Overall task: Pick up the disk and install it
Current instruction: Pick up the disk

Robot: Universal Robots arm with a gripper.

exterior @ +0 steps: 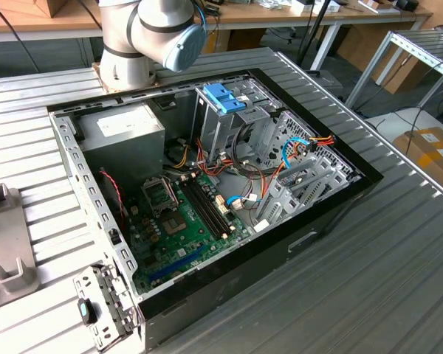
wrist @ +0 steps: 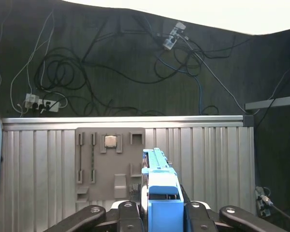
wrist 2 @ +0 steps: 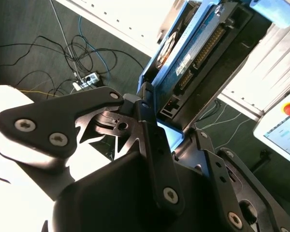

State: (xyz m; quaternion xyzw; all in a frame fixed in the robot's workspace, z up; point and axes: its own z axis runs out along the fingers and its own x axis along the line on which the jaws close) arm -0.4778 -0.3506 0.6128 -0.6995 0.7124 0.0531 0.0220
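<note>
In both wrist views my gripper (wrist 2: 171, 126) (wrist: 162, 215) is shut on the disk. In the second wrist view the disk (wrist 2: 200, 50) stands on edge between the black fingers (wrist 2: 157, 145), with its dark circuit-board side and connector rows facing the camera and a bright blue rail along its edge. In the first wrist view the disk's blue rail (wrist: 159, 186) rises between the two fingers. It is held in the air above the ribbed metal table (wrist: 208, 159). The open computer case (exterior: 332, 214) lies on the table in the exterior view, with the arm's base (exterior: 144, 37) behind it.
Inside the case are a grey power-supply box (exterior: 125, 133), a green motherboard (exterior: 181, 221), coloured cables and a metal drive cage with a blue bracket (exterior: 225, 97) on top. A grey fixture plate (wrist: 111, 164) lies on the table. Cables trail over the dark floor (wrist: 111, 63).
</note>
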